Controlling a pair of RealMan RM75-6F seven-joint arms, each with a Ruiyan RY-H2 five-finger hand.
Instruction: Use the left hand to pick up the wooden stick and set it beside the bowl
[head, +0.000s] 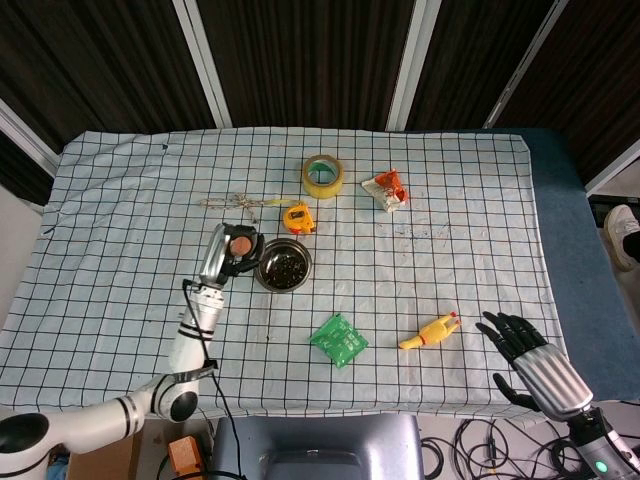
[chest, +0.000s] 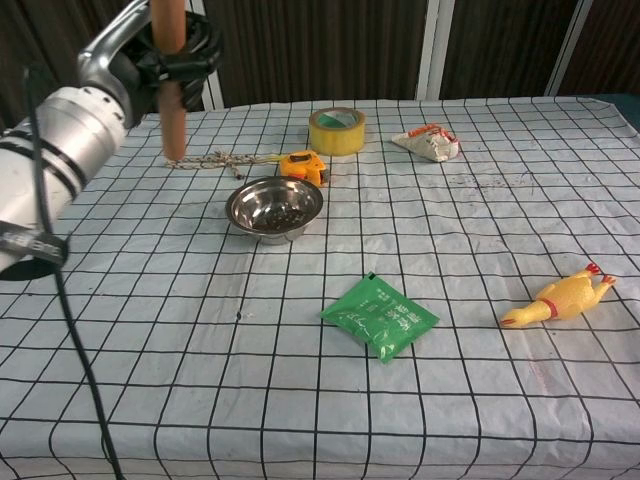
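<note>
Wooden stick (chest: 170, 70) is up in my left hand (chest: 165, 55), fingers wrapped round its middle, and it hangs upright in the air to the left of the bowl (chest: 274, 208). From the head camera I look almost straight down its end (head: 240, 243), with the left hand (head: 228, 252) just beside the bowl (head: 283, 264) rim. So the pick-up is done and I am in the carry; what is left is the set-down.

Next I need to lower the stick to the cloth (chest: 150, 330) on the bowl's left, tip it over so it lies flat, and only then loosen the fingers. Released upright, I judge it would topple and might roll on the cloth or strike the rim.

Behind the drop spot lies a rope (chest: 215, 159), with a yellow tape measure (chest: 303, 165) beyond the bowl, so I would keep forward of both. A tape roll (chest: 336, 131), a wrapper (chest: 429, 142), a green packet (chest: 381, 318) and a rubber chicken (chest: 558, 296) sit well clear.

My right hand (head: 525, 350) is off the table's near right corner, fingers spread, holding nothing.
</note>
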